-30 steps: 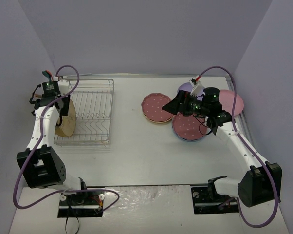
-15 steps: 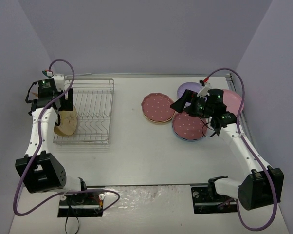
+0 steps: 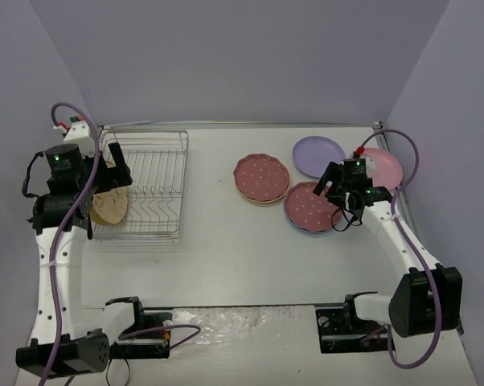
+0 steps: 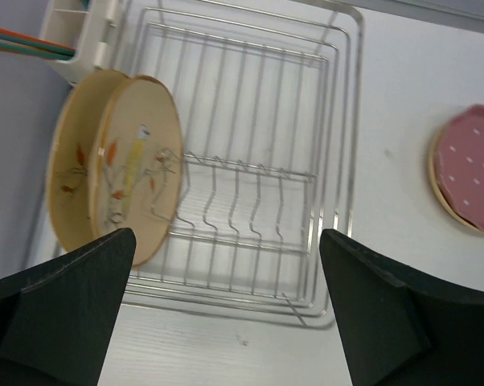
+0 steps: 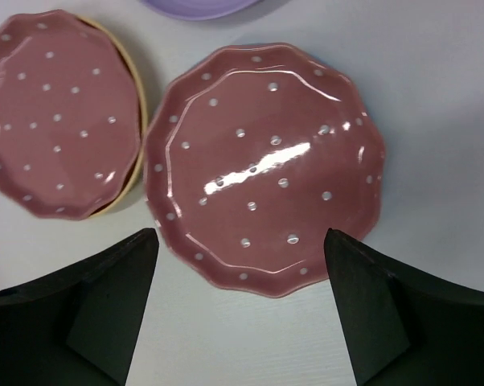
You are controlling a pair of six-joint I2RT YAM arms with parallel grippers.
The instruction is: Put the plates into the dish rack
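Observation:
The silver wire dish rack (image 3: 149, 181) (image 4: 250, 153) stands at the left. A tan floral plate (image 3: 109, 207) (image 4: 137, 181) stands on edge in its left end, with what looks like a second tan plate right behind it. My left gripper (image 3: 113, 171) (image 4: 226, 265) hangs open above the rack's near left corner, holding nothing. At the right, my right gripper (image 3: 330, 186) (image 5: 242, 241) is open over the near edge of a flat dark pink speckled plate (image 3: 310, 207) (image 5: 262, 161). It touches nothing that I can see.
A second dark pink speckled plate (image 3: 261, 177) (image 5: 57, 112) lies on a tan one left of the first. A lilac plate (image 3: 318, 151) and a light pink plate (image 3: 384, 166) lie behind. A white caddy (image 4: 77, 36) hangs on the rack's far left corner.
My left gripper opened, let go of the tan plate in the rack and drew back above it. My right gripper swung right and now points down over the speckled plate, jaws slightly narrower.

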